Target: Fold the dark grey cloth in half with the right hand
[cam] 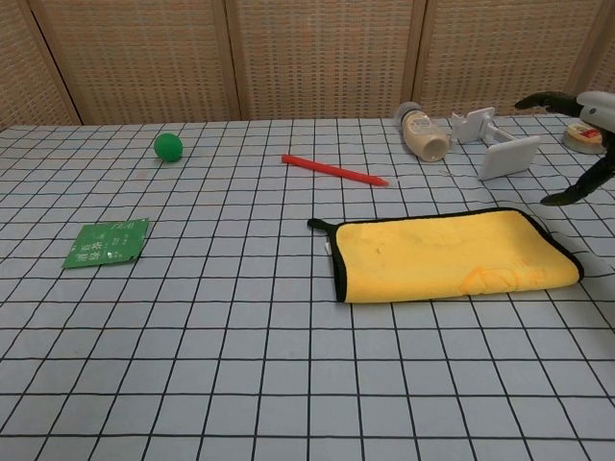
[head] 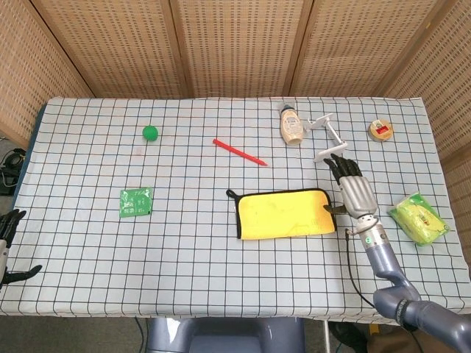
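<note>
The left hand shows only as dark fingers at the table's left front corner, cut off by the picture edge, but plainly wide open; the chest view misses it altogether. That view also crops the right hand to a few dark fingertips at the frame's right border. From the head view the right hand hovers open, fingers spread and holding nothing, just beside the right end of the cloth. The cloth lies flat toward the table's front, right of centre, showing a yellow face edged in black, its dark grey side hidden; its long axis runs left to right, parallel to the front edge, with a small black loop at its left far corner. Faint orange marking near its right end is too small to read.
</note>
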